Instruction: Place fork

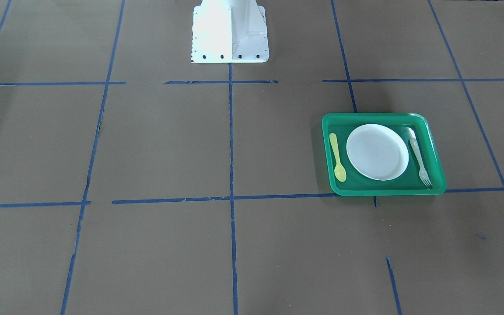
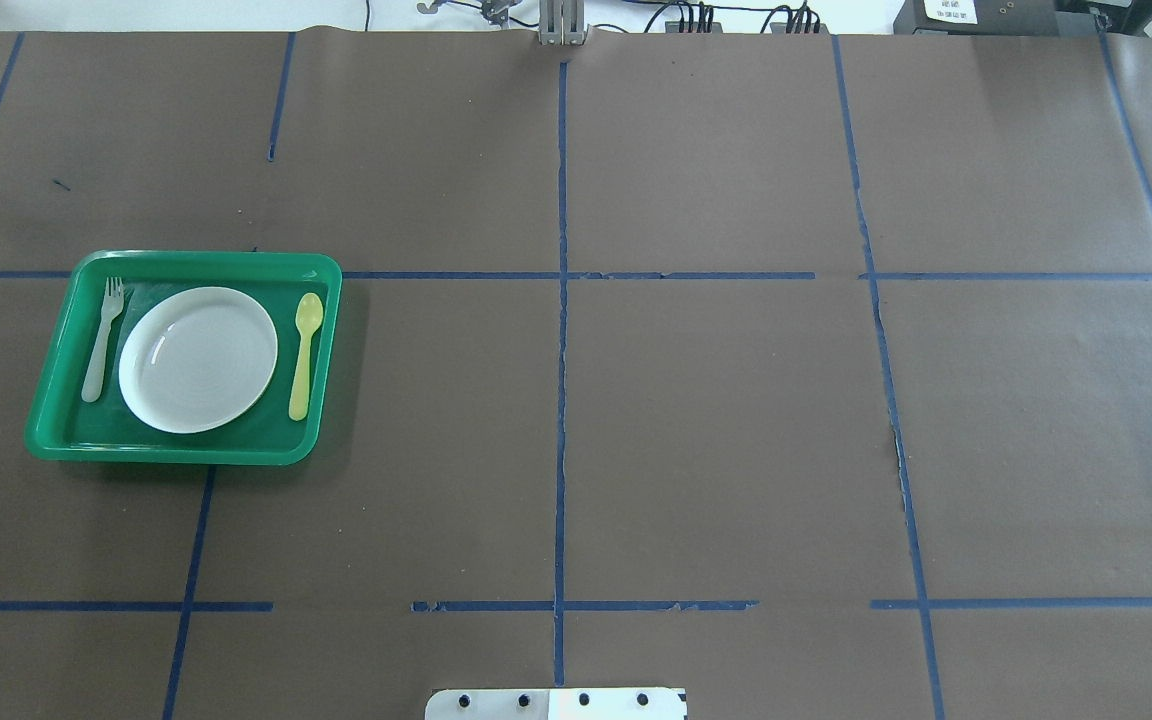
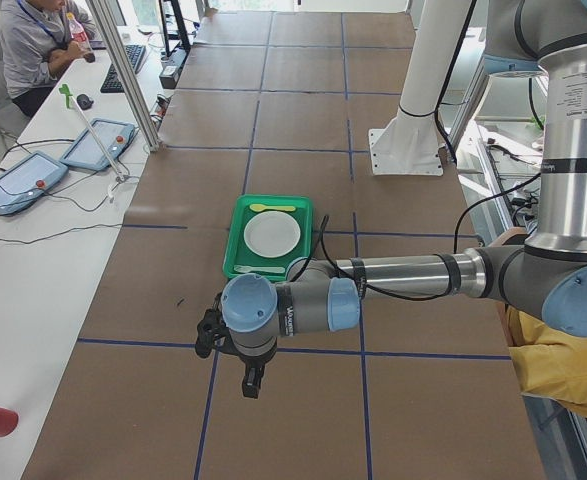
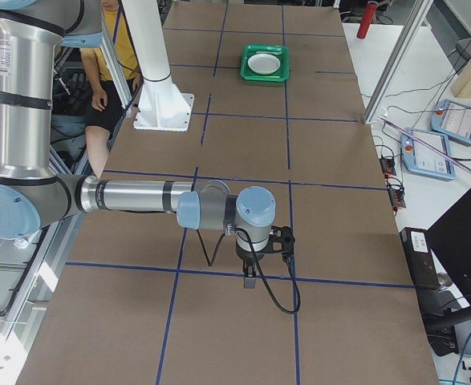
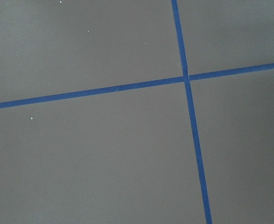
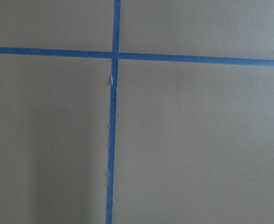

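Observation:
The pale whitish-mint fork (image 1: 419,156) lies inside the green tray (image 1: 383,117), beside the white plate (image 1: 377,152). In the overhead view the fork (image 2: 102,340) is at the tray's (image 2: 166,450) left side, tines pointing away from the robot. It also shows in the exterior left view (image 3: 258,269). My left gripper (image 3: 251,385) hangs over bare table, well short of the tray; I cannot tell if it is open or shut. My right gripper (image 4: 249,282) is far from the tray at the other end; its state cannot be told either. Both wrist views show only paper and tape.
A yellow spoon (image 2: 304,355) lies in the tray on the plate's (image 2: 198,359) other side. The white robot base (image 1: 230,33) stands at the table's middle edge. Blue tape lines grid the brown paper. Operators and tablets (image 3: 98,145) sit beside the table.

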You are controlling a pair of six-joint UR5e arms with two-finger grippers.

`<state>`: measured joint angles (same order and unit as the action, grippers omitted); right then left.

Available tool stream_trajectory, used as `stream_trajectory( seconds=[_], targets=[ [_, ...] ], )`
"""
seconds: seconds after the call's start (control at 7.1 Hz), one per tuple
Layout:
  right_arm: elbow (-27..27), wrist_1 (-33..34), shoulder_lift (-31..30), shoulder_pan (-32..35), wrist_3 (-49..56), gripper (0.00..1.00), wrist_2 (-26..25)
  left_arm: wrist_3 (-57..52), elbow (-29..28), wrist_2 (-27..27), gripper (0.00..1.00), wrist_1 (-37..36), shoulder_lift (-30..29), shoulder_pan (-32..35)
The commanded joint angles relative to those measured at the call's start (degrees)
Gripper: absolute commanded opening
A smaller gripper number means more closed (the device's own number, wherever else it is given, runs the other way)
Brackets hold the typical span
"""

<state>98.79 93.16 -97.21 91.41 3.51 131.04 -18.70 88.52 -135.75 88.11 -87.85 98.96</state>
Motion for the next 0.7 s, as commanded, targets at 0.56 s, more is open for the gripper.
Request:
stream_trajectory(
  seconds=[0.56],
  targets=[
    [0.0,0.0,0.0,0.0,0.0,1.0,0.0,-1.2,-0.6,0.4,1.0,-2.7,-3.8,0.1]
  ],
)
